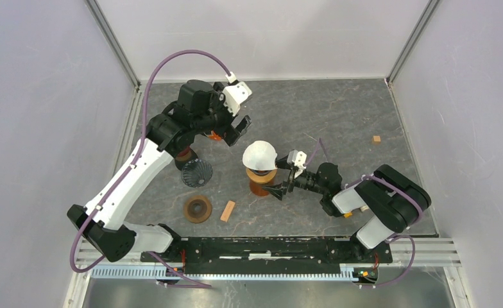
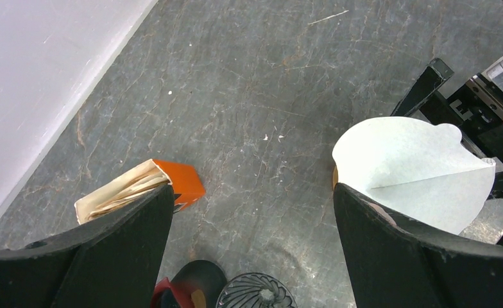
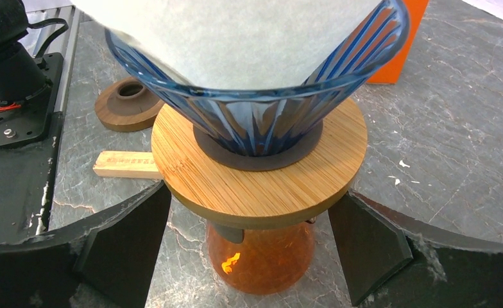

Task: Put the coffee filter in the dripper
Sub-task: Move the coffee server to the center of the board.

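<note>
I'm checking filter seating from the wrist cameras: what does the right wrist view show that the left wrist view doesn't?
Only right wrist: the blue ribbed glass dripper on a round bamboo collar over an orange glass vessel, a brown wooden ring, a small wooden block. Only left wrist: a dark ribbed cone at the bottom edge. Both: the white paper filter and the orange box.
</note>
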Robot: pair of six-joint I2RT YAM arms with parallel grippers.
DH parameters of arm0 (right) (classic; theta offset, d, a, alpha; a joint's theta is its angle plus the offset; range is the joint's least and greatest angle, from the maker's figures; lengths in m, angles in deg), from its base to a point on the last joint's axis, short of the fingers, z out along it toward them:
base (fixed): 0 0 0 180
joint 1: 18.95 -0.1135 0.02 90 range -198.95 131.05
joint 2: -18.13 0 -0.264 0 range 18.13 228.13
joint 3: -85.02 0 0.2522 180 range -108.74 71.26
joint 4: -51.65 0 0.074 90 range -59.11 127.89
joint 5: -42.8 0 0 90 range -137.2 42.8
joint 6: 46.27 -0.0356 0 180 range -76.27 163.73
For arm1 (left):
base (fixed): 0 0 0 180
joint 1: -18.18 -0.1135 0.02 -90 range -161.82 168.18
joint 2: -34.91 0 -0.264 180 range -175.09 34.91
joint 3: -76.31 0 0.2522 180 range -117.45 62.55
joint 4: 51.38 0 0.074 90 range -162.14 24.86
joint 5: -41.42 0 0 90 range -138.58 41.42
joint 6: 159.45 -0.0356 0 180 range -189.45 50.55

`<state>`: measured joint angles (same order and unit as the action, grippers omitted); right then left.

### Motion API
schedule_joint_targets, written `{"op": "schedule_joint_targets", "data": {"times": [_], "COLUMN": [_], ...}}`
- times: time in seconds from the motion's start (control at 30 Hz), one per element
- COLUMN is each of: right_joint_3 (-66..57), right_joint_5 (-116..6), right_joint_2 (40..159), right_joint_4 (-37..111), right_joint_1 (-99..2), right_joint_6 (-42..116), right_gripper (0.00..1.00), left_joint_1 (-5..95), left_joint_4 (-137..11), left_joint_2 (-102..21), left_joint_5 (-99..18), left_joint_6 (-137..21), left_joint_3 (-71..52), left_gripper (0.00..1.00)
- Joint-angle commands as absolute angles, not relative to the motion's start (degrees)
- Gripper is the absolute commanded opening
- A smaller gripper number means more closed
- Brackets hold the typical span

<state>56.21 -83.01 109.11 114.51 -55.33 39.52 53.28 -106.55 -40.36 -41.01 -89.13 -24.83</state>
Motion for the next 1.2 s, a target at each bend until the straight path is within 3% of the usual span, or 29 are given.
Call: {"op": "schedule_joint_targets", "data": {"times": [0.0, 0.33, 0.8, 1.17], "right_joint_3": [54.65, 52.97, 52.76, 53.80], "right_joint_5": [-82.64, -81.92, -79.48, -75.35], "right_joint_2": [110.71, 112.90, 111.51, 110.16], "right_joint_4": [119.98, 120.51, 117.09, 116.25], "right_joint_1": [-55.84, -56.13, -55.43, -51.84], "right_joint_6": [40.72, 42.08, 45.57, 44.43], "right_gripper": [0.96, 0.91, 0.75, 0.74], "left_joint_1": [53.05, 53.00, 52.99, 52.99], "left_joint_4": [-104.25, -104.23, -103.37, -103.35], "left_joint_2": [-38.82, -38.49, -38.33, -37.74], "left_joint_5": [-40.68, -41.02, -40.92, -41.20], "left_joint_6": [-89.22, -89.48, -89.30, -89.48], "left_joint_3": [-24.45, -24.05, -23.29, -22.82], "left_gripper": [1.00, 1.00, 1.00, 1.00]}}
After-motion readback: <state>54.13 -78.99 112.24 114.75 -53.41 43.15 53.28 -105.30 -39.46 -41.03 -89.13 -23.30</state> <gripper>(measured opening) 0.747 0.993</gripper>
